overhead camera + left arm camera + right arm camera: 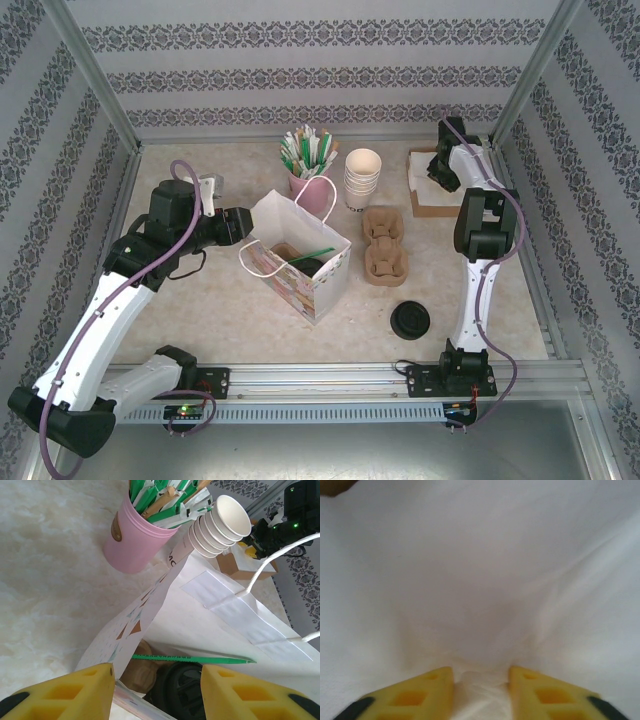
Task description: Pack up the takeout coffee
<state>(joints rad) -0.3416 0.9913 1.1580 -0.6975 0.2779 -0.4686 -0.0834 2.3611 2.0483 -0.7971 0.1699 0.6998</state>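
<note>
Logged takeout coffee [180, 690] inside white paper bag [285, 215], black lid up, beside brown carrier [137, 669] and green straw [195, 658]. Recorded left gripper [156, 674] at bag rim, fingers half open, gripping nothing. Recorded right gripper [481, 672] over white sheet [480, 580], fingers partly spread, empty.

White bag [285, 215], pink cup [310, 192]
Bag's outside has pastel flecks (pinks, greens); carrier [385, 245] brown; loose lid [410, 320] black.

The takeout coffee [308, 266] stands upright inside the open white paper bag [285, 215] in the middle of the table [230, 310]. Its round black lid [177, 687] faces up, touching a brown cardboard carrier [137, 670], and a green stick [200, 658] lies across above it. The cup body is hidden.
</note>
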